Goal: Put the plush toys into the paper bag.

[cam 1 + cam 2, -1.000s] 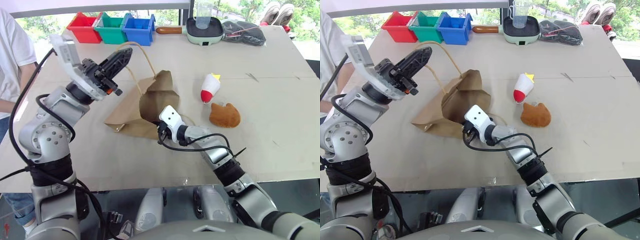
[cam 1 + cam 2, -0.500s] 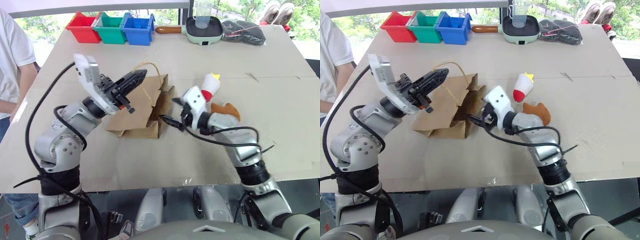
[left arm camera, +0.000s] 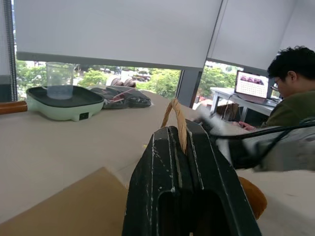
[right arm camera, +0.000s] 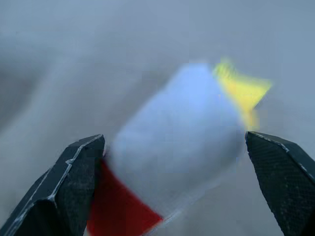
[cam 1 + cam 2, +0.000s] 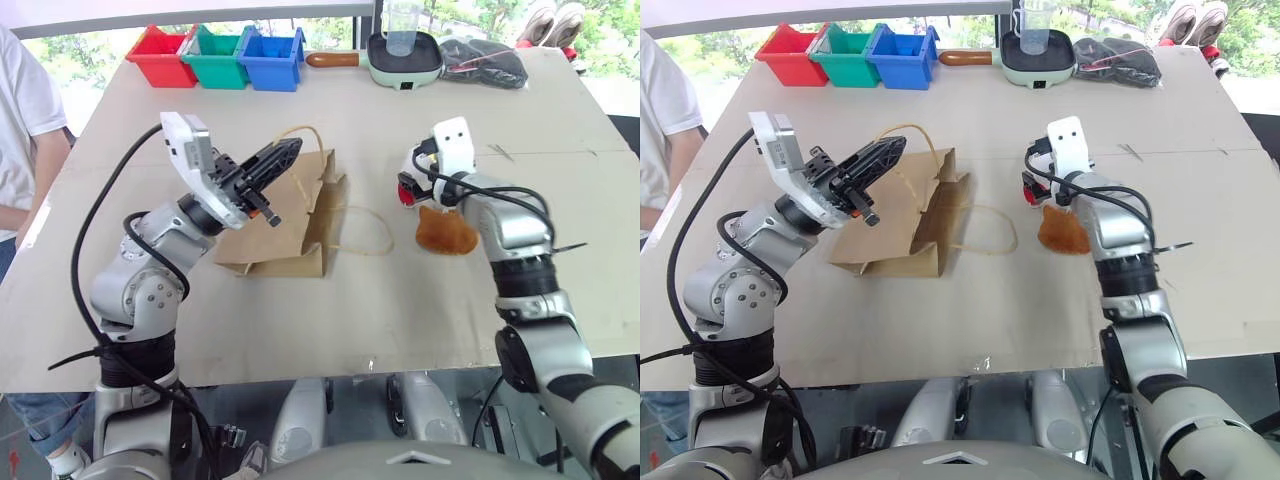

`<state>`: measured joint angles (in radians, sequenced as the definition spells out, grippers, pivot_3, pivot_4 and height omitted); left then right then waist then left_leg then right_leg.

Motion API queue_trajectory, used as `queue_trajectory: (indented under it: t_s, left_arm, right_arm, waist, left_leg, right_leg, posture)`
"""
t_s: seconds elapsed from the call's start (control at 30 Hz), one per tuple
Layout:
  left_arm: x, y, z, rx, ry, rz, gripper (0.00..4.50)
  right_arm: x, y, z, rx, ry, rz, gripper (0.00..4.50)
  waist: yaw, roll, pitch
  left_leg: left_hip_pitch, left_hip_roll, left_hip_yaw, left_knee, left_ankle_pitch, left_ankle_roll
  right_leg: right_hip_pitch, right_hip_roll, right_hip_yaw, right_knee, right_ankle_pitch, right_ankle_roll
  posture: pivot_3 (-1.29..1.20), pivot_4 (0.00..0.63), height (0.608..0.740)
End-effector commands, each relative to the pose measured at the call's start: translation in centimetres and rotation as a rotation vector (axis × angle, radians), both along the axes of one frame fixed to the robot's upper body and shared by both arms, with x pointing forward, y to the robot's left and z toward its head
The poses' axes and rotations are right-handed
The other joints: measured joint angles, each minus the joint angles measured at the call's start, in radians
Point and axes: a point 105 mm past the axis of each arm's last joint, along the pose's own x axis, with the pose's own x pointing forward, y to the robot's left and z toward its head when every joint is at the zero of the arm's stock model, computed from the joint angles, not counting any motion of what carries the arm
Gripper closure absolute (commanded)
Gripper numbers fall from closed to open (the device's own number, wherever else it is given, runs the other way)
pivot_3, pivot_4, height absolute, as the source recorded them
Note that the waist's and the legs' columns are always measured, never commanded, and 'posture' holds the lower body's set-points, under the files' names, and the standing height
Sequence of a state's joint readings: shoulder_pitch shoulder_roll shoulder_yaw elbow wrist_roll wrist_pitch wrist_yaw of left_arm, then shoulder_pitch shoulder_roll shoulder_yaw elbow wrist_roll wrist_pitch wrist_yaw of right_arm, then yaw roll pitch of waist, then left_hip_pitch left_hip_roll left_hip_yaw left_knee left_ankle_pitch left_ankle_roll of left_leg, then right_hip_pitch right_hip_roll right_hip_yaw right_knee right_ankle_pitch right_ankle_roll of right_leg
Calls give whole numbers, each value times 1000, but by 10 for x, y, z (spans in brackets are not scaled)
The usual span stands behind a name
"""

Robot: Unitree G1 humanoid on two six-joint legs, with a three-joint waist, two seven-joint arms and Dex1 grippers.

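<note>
Presently, left end effector point(image 5: 285, 152) clenched on the paper bag's cord handle point(image 3: 176, 120); paper bag point(image 5: 290, 215) slumped on the surface point(image 5: 300, 300). Right end effector point(image 4: 172, 184) spread, straddling the white-and-red plush toy point(image 4: 172, 142). Orange-brown plush toy point(image 5: 445, 230) at the bag's 3 o'clock. Advisable: centre on the cone, close firmly.

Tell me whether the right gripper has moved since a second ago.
Yes. The right gripper swung from the paper bag to the white-and-red plush toy.
</note>
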<state>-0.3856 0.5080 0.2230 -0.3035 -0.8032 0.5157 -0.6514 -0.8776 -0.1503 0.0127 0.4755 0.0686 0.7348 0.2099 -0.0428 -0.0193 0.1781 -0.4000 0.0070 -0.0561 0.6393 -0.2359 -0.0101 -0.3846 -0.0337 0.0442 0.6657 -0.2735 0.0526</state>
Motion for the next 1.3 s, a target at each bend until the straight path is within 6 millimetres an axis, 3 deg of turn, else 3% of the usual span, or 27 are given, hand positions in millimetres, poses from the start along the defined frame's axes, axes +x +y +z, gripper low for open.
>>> queue_trajectory:
  t_s: [0.03,0.07,0.1,0.17,0.27,0.37,0.47,0.6,0.73,0.9,1.0,1.17,1.2,1.3]
  left_arm:
    - [-7,-1,14,-5,-64,2,4500]
    - [-6,1,14,-8,-63,9,4500]
    - [-6,2,15,-8,-62,16,4500]
    - [-6,4,15,-8,-65,32,4500]
    - [-6,4,18,-19,-73,30,4500]
    - [-6,3,20,-26,-76,12,4500]
    - [-5,-1,21,-32,-78,-13,4500]
    - [-3,-6,23,-33,-82,-37,4500]
    - [-6,-19,23,-30,-89,-94,4500]
    - [-12,-33,18,-41,-85,-156,4500]
    - [-17,-41,13,-38,-88,-177,4500]
    - [-20,-35,13,-63,-95,-143,4500]
    - [-20,-32,13,-67,-95,-130,4500]
    - [-20,-23,14,-84,-93,-92,4500]
  right_arm:
    - [9,-1,1,8,-40,-2,1596]
    - [9,0,3,-6,-60,13,2203]
    - [9,1,9,-12,-113,37,2424]
    - [5,3,20,-63,-219,115,3322]
    - [-13,14,48,-102,-407,305,4351]
    - [-46,36,65,-199,-546,584,4433]
    - [-81,61,65,-277,-578,850,4433]
    - [-99,79,57,-309,-534,1022,4433]
    - [-100,105,49,-419,-527,1173,4433]
    - [-87,133,40,-518,-513,1252,4433]
    - [-82,156,42,-472,-514,1280,4433]
    - [-83,165,36,-425,-492,1319,2530]
    - [-83,163,36,-407,-492,1311,1858]
    - [-84,151,31,-400,-482,1308,483]
  waist:
    - [1,0,0]
    - [1,0,0]
    - [1,0,0]
    - [2,0,0]
    - [3,0,0]
    - [0,1,0]
    - [-3,1,1]
    - [1,1,1]
    - [3,1,1]
    - [1,1,1]
    - [1,1,1]
    - [3,1,1]
    - [4,1,1]
    - [6,1,1]
  left_leg:
    - [0,0,0,0,0,0]
    - [-1,0,0,0,0,0]
    - [-1,0,-1,0,0,0]
    - [-1,0,-2,0,0,0]
    - [-1,0,-2,0,0,0]
    - [-1,0,-3,0,0,0]
    - [-1,1,-4,0,0,0]
    - [0,2,-5,-1,0,0]
    - [-1,1,-5,1,0,0]
    - [0,1,-5,1,1,-2]
    - [0,1,-5,0,3,-5]
    - [-1,1,-5,-1,3,-5]
    - [-1,1,-6,-1,3,-5]
    - [-1,0,-6,-1,3,-5]
  right_leg:
    - [0,0,0,-1,0,0]
    - [0,0,0,-1,0,0]
    - [0,-1,0,-1,0,0]
    - [0,-1,0,-1,0,0]
    - [0,-1,0,-1,0,0]
    - [0,0,0,-1,0,1]
    - [-1,0,0,-1,0,1]
    - [0,1,-1,-1,0,0]
    - [0,0,-1,-1,0,1]
    - [0,0,-1,-1,0,1]
    - [0,0,-1,-2,0,0]
    - [-1,0,-1,-2,0,0]
    - [-1,-1,-1,-2,0,0]
    - [-1,-1,-1,-2,0,0]
  posture:
    - [0,150,740]
    - [0,150,740]
    - [0,150,740]
    - [0,150,740]
    - [0,150,740]
    - [0,150,740]
    - [0,150,740]
    - [0,150,740]
    - [0,150,740]
    - [0,150,740]
    - [0,150,740]
    - [0,150,740]
    - [0,150,740]
    - [0,150,740]
